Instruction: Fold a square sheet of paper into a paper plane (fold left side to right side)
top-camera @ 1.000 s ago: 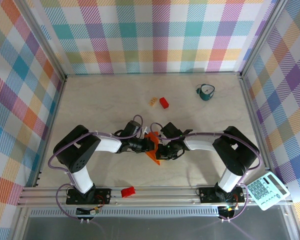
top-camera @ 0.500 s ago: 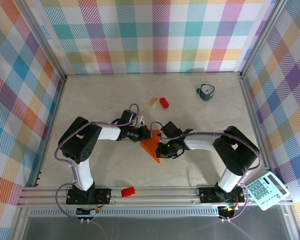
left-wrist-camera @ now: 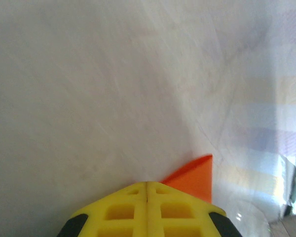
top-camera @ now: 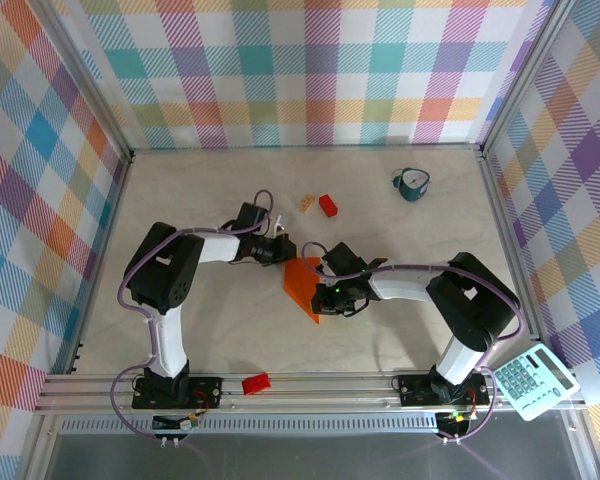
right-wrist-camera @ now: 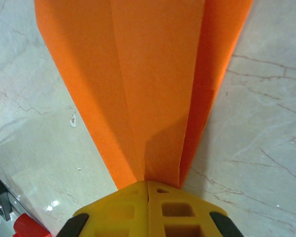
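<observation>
At the table's near edge, a small red block (top-camera: 255,383) sits on the metal rail at 6 o'clock, with a pale calculator (top-camera: 535,381) at 4 o'clock. In the centre the orange paper (top-camera: 301,285) lies flat on the marbled tabletop (top-camera: 210,320), folded into a tapering wedge of creased, overlapping layers. The right gripper (top-camera: 321,298) is closed, its yellow ribbed fingers (right-wrist-camera: 177,210) on the paper where the layers converge; whether it pinches paper is unclear. The left gripper (top-camera: 287,256), also closed, sits just beside the wedge's 11 o'clock corner. Farther off at 12 o'clock lie a tan block (top-camera: 308,203) and a red brick (top-camera: 328,205). A teal cup (top-camera: 412,184) stands at 1 o'clock.
</observation>
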Action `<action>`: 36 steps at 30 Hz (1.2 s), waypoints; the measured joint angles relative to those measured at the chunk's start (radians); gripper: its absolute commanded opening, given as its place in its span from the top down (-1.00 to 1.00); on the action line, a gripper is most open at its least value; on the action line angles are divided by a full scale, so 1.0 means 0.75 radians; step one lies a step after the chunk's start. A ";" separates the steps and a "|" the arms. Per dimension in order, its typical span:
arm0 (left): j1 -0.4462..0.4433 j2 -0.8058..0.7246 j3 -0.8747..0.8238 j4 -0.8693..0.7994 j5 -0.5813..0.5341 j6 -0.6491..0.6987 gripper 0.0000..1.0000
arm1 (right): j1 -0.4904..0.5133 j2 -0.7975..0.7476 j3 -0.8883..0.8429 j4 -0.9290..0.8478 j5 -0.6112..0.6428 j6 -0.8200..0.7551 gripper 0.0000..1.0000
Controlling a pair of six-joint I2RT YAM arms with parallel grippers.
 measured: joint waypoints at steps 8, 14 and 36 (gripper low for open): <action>0.071 -0.119 -0.028 -0.032 -0.104 0.061 1.00 | -0.019 -0.042 -0.018 -0.021 -0.003 -0.044 1.00; 0.040 -0.419 -0.195 -0.014 -0.068 0.062 1.00 | -0.060 -0.044 -0.015 -0.068 -0.042 -0.130 1.00; -0.260 -0.180 -0.248 0.155 -0.031 -0.052 1.00 | -0.087 -0.043 -0.011 -0.083 -0.073 -0.190 1.00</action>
